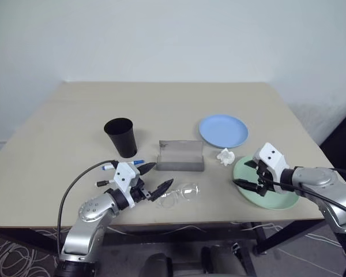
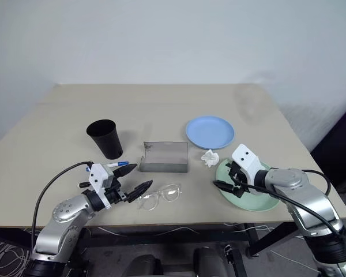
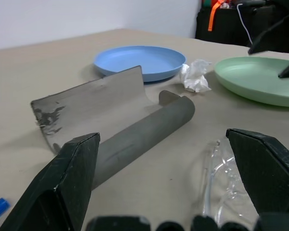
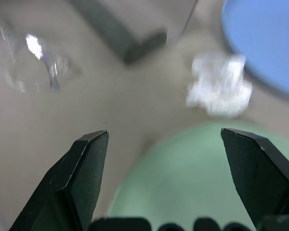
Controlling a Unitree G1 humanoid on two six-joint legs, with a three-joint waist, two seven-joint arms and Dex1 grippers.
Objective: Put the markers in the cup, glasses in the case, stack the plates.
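The broad beige surface (image 1: pixel 161 104) fills the middle of the head views. At lower right of the frame the round mint-green shallow plate (image 1: pixel 277 199) lies under the right end effector (image 1: pixel 248 176), whose black fingers stand wide apart and empty over its left rim. Up and left of it, right of centre, sits the round light-blue shallow plate (image 1: pixel 223 130), apart from the green one, so stacking is not yet done.

At centre the long grey rectangular case (image 1: pixel 180 156) lies with its smoky lid open. Left of it stands the black tapered plastic cup (image 1: pixel 121 137).

Low in the frame, the clear thin-framed round-lens glasses (image 1: pixel 179 193) lie just beside the left end effector (image 1: pixel 153 180), also spread open and holding nothing. One white-barrelled, blue-capped marker (image 1: pixel 127 164) lies below the cup. A small crumpled white lump (image 1: pixel 226 156) rests between the plates.

The plate step looks in hand: the right fingers probably need to close on the green plate's rim, then lift it onto the blue.
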